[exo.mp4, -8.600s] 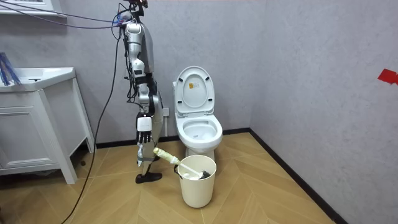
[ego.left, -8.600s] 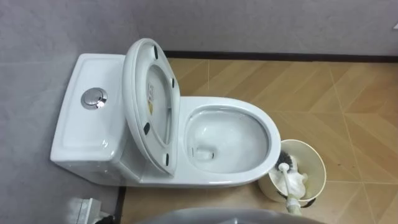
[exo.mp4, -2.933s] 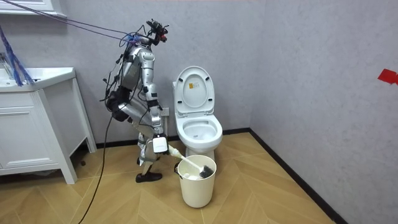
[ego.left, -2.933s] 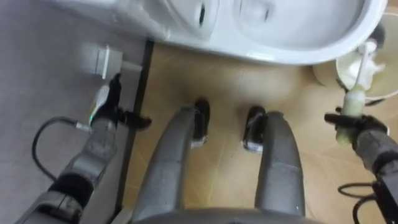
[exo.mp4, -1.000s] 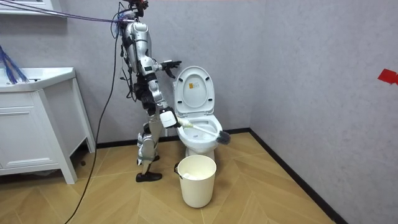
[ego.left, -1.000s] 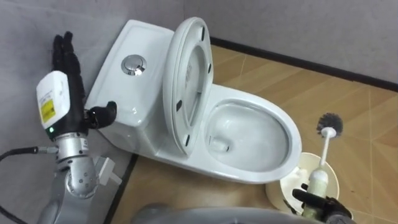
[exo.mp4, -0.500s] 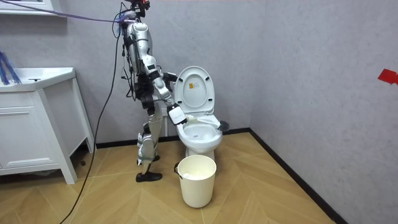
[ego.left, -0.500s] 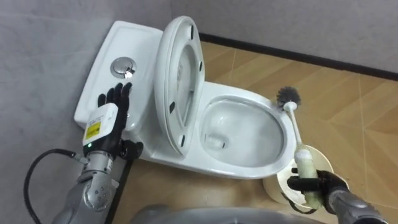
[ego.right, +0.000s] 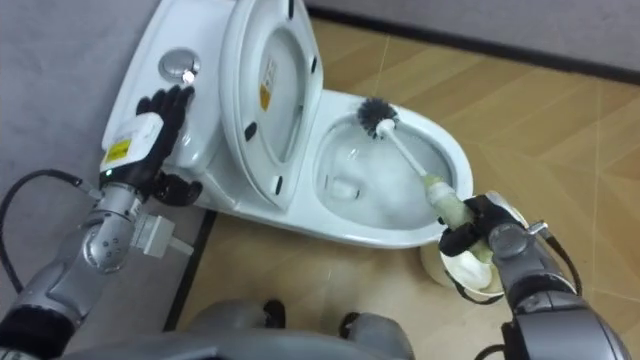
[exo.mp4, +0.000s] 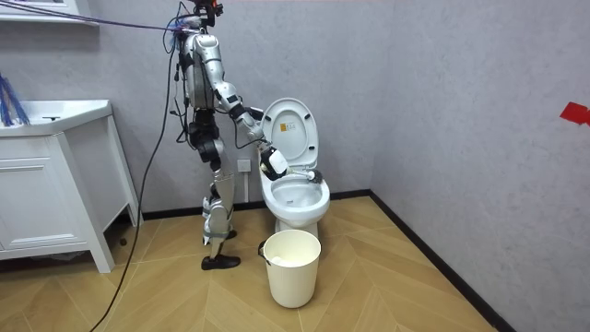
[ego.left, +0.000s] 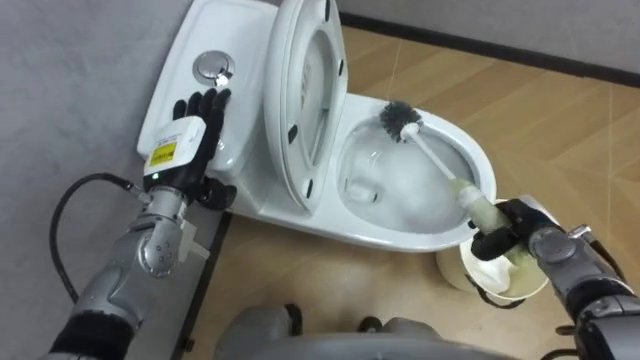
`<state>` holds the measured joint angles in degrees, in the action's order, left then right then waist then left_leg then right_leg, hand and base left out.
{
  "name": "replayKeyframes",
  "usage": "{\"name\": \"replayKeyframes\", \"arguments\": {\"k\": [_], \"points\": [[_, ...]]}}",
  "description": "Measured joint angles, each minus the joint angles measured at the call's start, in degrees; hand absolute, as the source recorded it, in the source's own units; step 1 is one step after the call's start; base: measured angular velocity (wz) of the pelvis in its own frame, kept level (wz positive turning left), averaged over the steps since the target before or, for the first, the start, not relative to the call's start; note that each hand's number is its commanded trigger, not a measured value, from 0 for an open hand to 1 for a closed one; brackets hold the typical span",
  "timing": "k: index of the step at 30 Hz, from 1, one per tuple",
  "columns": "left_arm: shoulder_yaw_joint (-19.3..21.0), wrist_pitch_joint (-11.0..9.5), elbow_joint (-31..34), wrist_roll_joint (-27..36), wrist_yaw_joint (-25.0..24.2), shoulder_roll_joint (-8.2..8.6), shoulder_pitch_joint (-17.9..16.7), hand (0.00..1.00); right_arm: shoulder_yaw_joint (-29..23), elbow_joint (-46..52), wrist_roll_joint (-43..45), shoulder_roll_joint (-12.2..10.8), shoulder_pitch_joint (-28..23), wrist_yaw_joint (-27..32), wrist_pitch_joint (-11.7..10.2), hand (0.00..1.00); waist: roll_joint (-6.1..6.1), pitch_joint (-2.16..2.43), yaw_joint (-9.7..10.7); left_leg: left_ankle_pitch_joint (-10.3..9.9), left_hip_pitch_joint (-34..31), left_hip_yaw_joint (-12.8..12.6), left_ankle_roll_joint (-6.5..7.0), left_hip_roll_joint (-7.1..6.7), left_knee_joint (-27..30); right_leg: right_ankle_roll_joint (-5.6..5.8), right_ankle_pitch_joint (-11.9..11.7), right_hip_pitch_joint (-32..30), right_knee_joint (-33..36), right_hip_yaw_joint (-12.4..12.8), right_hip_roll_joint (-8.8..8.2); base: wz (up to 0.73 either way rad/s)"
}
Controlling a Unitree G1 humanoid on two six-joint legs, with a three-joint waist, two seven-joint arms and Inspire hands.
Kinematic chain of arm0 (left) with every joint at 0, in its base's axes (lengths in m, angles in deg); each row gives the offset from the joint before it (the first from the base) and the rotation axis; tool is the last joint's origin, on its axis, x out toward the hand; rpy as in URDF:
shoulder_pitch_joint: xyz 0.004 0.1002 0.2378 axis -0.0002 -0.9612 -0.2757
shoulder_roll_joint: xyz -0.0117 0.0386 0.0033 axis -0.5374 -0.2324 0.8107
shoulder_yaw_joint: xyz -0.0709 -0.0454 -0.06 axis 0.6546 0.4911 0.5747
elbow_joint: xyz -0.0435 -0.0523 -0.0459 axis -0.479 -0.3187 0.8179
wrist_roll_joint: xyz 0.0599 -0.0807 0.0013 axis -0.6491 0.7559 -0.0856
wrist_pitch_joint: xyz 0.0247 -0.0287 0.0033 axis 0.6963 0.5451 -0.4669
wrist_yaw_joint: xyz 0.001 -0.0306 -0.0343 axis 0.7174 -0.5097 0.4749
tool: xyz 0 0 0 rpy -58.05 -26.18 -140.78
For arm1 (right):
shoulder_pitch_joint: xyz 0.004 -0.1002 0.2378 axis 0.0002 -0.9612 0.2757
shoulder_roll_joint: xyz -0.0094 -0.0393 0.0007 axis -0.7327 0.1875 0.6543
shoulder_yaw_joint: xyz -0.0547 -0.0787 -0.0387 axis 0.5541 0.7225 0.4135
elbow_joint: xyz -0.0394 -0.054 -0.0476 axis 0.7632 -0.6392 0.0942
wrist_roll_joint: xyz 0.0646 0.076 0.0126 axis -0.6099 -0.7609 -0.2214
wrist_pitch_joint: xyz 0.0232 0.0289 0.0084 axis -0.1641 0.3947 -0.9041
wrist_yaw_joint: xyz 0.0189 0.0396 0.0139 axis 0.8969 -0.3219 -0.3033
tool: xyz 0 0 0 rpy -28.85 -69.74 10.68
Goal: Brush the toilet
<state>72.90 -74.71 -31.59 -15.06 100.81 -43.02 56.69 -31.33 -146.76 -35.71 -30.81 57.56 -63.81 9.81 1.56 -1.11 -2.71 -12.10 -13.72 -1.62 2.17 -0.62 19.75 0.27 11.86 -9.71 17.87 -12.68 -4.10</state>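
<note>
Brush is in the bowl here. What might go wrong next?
The brush head sits high by the bowl's rim; a hard stroke by the right hand may flick water onto the floor. It is also close to the raised seat and may knock it. The bin shows just below that hand and may get bumped.

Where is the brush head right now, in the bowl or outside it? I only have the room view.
Observer: The brush head is inside the toilet bowl, at its back by the raised seat.
Operator: What is the left hand doing?
Observer: The left hand is open over the tank, fingers straight, just short of the flush button.
Operator: And the grip?
Observer: The right hand has its fingers curled round the brush's pale handle, above the bin.
</note>
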Motion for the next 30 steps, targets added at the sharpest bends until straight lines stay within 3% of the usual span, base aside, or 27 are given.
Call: {"name": "replayKeyframes", "arguments": {"k": [3, 8, 9, 11, 12, 19, 23, 24, 26, 30], "points": [[-1.6, -0.5, -2.2, -1.2, 0.8, -0.36, 4.0, 0.00, 3.2, 0.1, 4.6, 1.5, 0.0, 1.5, 0.2, 1.00, -0.53, 0.16, -1.9, 0.9, -2.6, -0.1, -0.01, 0.17, 0.1, -0.21, -0.9, -2.5, -0.1, 0.0, 0.16, -0.02], [-3.5, -1.0, -5.3, -1.2, 3.4, -1.68, 9.5, 0.00, 7.7, 0.1, 14.7, 2.8, 2.7, 2.8, 0.1, 1.00, -0.52, -0.41, -2.6, 1.6, -7.4, 0.3, -0.17, 0.33, 2.1, -0.64, -1.4, -7.3, 1.8, -0.1, 0.17, 0.03], [-3.6, -1.0, -5.5, -1.2, 3.9, -1.70, 9.9, 0.00, 8.0, 0.4, 15.4, 2.9, 2.8, 3.1, 0.1, 1.00, -0.71, -0.36, -2.7, 1.6, -7.9, 0.3, -0.16, 0.36, 2.3, -0.67, -1.4, -7.8, 2.1, -0.1, 0.15, 0.00], [-3.7, -1.4, -5.8, -1.3, 5.3, -1.97, 10.8, 0.00, 9.1, 2.1, 16.7, 3.1, 2.8, 3.6, 0.1, 1.00, -0.64, -0.71, -2.9, 1.6, -9.4, 0.1, -0.16, 0.82, 3.0, -0.83, -1.5, -9.3, 2.7, -0.1, 0.17, -0.05], [-3.7, -1.7, -6.1, -1.8, 6.4, -2.13, 11.5, 0.00, 10.1, 2.5, 17.0, 3.2, 2.8, 3.8, 0.1, 1.00, -0.55, -1.27, -3.0, 1.6, -10.1, 0.1, -0.17, 0.77, 3.1, -0.90, -1.5, -9.9, 3.0, -0.2, 0.19, 0.00], [-6.1, -1.8, -7.6, -3.1, 13.9, -3.48, 14.4, 0.00, 14.5, 4.3, 18.1, 3.7, 1.4, 6.3, 2.9, 1.00, -0.09, -1.61, -3.2, 2.2, -16.6, 0.3, -0.24, 0.63, 4.9, -1.44, -1.5, -16.8, 5.9, -0.2, -0.12, 0.01], [-6.1, -1.7, -7.9, -3.4, 16.9, -3.56, 14.9, 0.00, 14.7, 4.2, 18.1, 3.9, 0.8, 8.5, 3.6, 1.00, -0.03, -1.65, -2.6, 2.7, -18.8, 0.9, -0.50, 0.66, 5.2, -1.67, -1.5, -18.9, 5.9, -0.5, -0.02, 0.07], [-6.3, -1.7, -7.9, -3.4, 18.4, -3.60, 15.0, 0.00, 14.9, 4.3, 18.1, 4.3, 0.7, 9.4, 3.9, 1.00, -0.74, -1.41, -2.1, 2.8, -20.2, 1.4, -0.55, 0.66, 5.8, -1.85, -1.6, -19.8, 6.2, -1.4, -0.13, 0.18], [-7.3, -1.3, -7.9, -3.6, 20.0, -3.98, 15.4, 0.00, 15.0, 4.5, 18.1, 4.7, 0.7, 10.8, 4.0, 1.00, -1.03, -1.29, -2.0, 3.1, -21.7, 1.9, -0.67, 0.50, 6.2, -2.18, -1.3, -21.3, 7.2, -2.1, -0.45, 0.17], [-10.7, 1.5, -8.0, -3.7, 23.5, -4.88, 17.8, 0.00, 17.9, 6.4, 18.2, 6.7, 1.3, 13.3, 5.7, 1.00, -1.43, -1.42, -2.2, 3.3, -25.4, 2.7, -0.87, 0.26, 8.0, -2.61, -0.8, -24.9, 9.9, -2.8, -1.05, 0.10]]}}
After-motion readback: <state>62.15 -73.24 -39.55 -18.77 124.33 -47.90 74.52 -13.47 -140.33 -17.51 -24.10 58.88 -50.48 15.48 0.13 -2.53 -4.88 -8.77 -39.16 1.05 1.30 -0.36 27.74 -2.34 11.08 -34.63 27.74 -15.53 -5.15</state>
